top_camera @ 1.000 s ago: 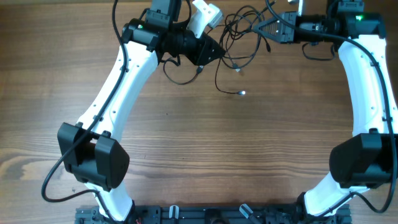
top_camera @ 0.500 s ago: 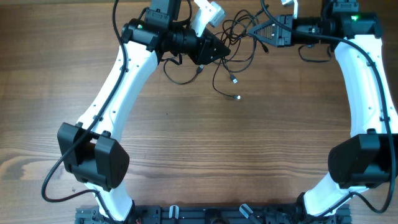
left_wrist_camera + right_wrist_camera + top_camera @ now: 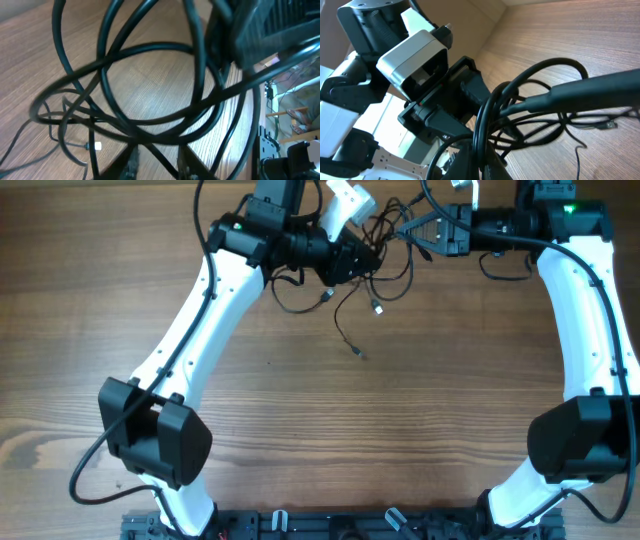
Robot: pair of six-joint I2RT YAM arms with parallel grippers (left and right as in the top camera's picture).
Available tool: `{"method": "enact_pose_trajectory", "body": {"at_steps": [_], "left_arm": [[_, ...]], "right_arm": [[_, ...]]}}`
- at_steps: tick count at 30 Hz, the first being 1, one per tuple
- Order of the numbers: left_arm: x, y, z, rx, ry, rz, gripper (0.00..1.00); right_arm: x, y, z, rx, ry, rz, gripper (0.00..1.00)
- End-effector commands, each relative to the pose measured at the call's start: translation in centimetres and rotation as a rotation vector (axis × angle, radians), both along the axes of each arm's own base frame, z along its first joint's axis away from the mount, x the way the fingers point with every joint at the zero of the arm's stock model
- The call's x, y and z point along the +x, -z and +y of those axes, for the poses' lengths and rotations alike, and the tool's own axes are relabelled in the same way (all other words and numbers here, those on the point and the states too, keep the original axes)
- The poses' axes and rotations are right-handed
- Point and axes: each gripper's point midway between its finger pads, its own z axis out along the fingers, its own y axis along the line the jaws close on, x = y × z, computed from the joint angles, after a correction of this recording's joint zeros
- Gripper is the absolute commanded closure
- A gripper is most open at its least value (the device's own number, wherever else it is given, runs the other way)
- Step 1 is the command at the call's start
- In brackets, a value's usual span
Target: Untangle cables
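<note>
Black cables [image 3: 481, 125] sit knotted between our tools: the right tool [image 3: 408, 230] is clamped on them, for the left tool [image 3: 364, 259] we cannot tell; pulling apart may tighten the knot.

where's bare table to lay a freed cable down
Free: the wide middle of the brown wooden table, bordered by the white left arm, white right arm and the loose plug end. Crowded: the far edge, where thin black cables tangle.
</note>
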Motion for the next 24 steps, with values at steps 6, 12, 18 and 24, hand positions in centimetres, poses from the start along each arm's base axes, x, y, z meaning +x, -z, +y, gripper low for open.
{"method": "enact_pose_trajectory", "body": {"at_steps": [6, 12, 18, 24], "left_arm": [[0.8, 0.5, -0.3, 0.024, -0.046, 0.000, 0.96], [2.2, 1.5, 1.0, 0.091, -0.144, 0.004, 0.96], [4.2, 1.4, 4.1, 0.101, -0.261, 0.031, 0.96], [5.1, -1.1, 7.5, 0.081, -0.333, -0.007, 0.96]], "right_arm": [[-1.2, -2.2, 0.5, 0.033, -0.038, -0.072, 0.96], [-0.9, -1.5, 0.2, -0.005, -0.011, -0.061, 0.95], [1.0, 1.3, -1.3, -0.173, 0.126, -0.006, 0.95], [2.0, 2.6, -2.4, -0.259, 0.203, 0.014, 0.96]]}}
